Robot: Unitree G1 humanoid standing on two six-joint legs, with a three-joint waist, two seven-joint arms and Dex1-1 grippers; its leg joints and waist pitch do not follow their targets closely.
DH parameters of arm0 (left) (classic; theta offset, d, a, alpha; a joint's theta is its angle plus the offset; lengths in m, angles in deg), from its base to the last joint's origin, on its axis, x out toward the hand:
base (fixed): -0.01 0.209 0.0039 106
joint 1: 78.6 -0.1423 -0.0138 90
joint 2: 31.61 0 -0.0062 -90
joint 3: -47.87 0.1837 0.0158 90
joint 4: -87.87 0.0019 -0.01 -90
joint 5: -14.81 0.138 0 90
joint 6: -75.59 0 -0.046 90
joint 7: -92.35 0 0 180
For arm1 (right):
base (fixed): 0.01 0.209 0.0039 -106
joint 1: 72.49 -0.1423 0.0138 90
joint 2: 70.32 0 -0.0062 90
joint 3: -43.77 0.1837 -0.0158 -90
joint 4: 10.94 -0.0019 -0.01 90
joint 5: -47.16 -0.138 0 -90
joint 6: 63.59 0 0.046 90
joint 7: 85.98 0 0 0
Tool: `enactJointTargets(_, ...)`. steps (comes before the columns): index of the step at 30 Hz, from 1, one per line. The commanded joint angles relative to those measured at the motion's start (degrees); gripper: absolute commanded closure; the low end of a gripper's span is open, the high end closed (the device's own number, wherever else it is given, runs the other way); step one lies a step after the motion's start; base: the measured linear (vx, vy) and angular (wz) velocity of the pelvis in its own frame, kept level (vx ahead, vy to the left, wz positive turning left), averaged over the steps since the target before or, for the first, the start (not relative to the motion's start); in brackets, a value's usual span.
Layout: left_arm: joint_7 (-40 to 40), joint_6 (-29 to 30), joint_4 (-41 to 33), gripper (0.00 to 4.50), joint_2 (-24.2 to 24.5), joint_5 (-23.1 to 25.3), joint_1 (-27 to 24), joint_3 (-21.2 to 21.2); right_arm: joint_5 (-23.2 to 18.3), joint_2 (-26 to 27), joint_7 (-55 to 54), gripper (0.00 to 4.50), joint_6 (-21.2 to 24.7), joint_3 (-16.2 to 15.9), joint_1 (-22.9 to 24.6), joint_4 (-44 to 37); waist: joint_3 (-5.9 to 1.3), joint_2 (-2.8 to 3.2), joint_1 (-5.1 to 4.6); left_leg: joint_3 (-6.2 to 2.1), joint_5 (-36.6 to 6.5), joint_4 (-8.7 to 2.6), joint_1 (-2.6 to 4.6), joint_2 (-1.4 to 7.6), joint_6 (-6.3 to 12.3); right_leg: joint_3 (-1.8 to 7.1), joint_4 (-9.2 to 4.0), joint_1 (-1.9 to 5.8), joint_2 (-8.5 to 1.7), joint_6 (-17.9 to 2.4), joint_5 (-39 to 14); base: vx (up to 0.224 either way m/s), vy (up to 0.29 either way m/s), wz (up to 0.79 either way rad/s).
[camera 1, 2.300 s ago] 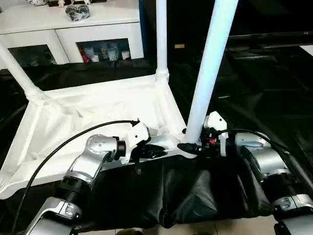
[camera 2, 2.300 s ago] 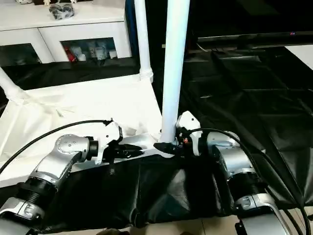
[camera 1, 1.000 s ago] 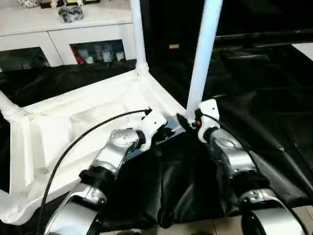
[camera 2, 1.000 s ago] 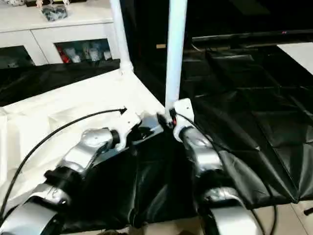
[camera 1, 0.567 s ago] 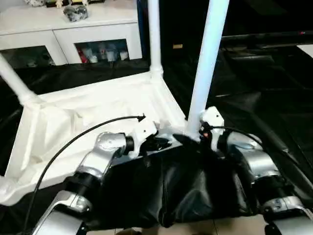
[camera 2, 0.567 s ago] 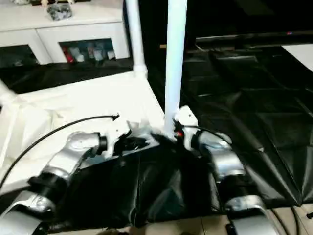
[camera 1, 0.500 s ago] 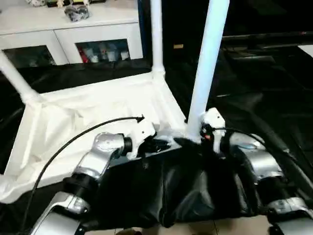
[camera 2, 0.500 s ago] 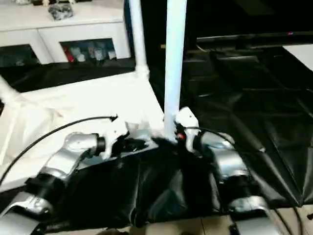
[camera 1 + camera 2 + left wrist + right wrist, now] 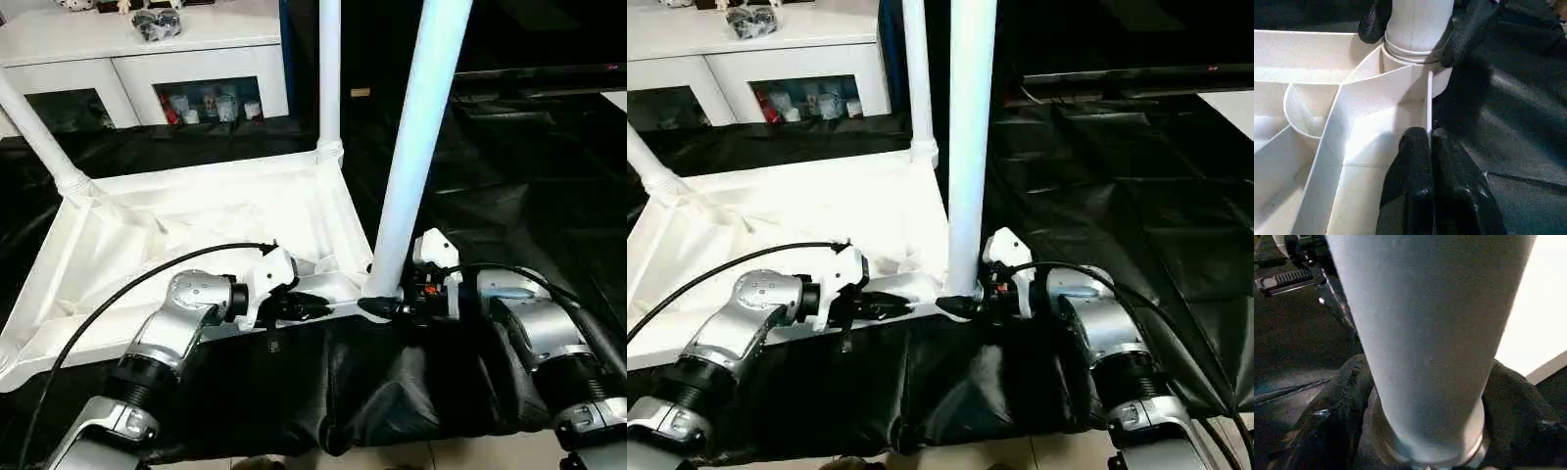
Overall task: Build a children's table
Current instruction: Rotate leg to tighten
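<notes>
Fingers of the right end effector [image 9: 377, 306] clamp the base of the long white tapered tube leg [image 9: 416, 147] standing in the near corner socket of the upturned white plastic rectangular tabletop [image 9: 186, 230], while the left end effector [image 9: 1430, 142] pinches that tabletop's near rim beside the socket.

Near leg [image 9: 419, 147] rises between the arms, blocking any crossing above the corner; right gripper [image 9: 1415, 32] clamps its base; left gripper [image 9: 1429, 147] pinches the tabletop [image 9: 176, 225] edge; open ribbed hollow stays reachable behind them.
</notes>
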Motion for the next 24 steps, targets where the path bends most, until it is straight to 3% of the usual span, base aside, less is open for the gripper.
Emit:
enactJointTargets(1,1.6,-0.8,-3.2,4.5,0.2,-2.9,0.7,-0.4,1.0,-0.8,1.1,1.41,0.8,-1.3,0.2,-0.2,-3.51,-1.26,-0.03,-1.78,-8.9,-3.91,0.93,3.84,6.01,2.6,-4.1,2.57,-3.85,-14.2,-10.2,0.0,0.0,0.0)
enactJointTargets(8,1.9,-0.6,-3.2,4.5,0.5,-2.9,0.7,-0.3,1.1,-0.9,1.4,1.85,0.8,-1.9,0.4,-0.5,-3.61,-1.15,-0.05,-1.77,-8.5,-3.82,0.99,3.79,6.01,2.58,-4.0,2.61,-3.8,-14.3,-9.4,0.0,0.0,0.0)
enactJointTargets(15,2.0,-0.2,-3.6,4.5,0.4,-2.9,0.6,-0.5,1.0,-0.8,1.7,1.89,1.1,-2.2,1.0,-1.1,-3.67,-1.14,-0.09,-1.77,-8.0,-3.73,0.98,3.78,6.42,2.52,-3.84,2.66,-3.73,-14.7,-8.2,0.0,0.0,0.0)
enactJointTargets(21,-3.6,-0.4,-1.9,4.5,-2.0,-1.8,1.4,-1.7,1.0,2.0,-3.6,1.89,0.6,-1.1,1.9,-0.5,-3.56,-1.37,-0.18,-1.73,-8.7,-3.78,1.0,3.77,5.94,2.61,-4.09,2.56,-3.78,-14.3,-9.9,0.0,0.0,0.0)
enactJointTargets(24,-13.8,-0.3,2.8,4.5,-5.9,2.1,4.3,-1.9,2.7,8.3,-17.9,1.89,-0.2,1.8,0.2,5.2,-3.36,-1.26,-0.76,-1.9,-11.0,-4.06,1.32,3.53,3.63,2.65,-4.68,2.28,-3.88,-13.4,-14.7,0.0,0.0,0.0)
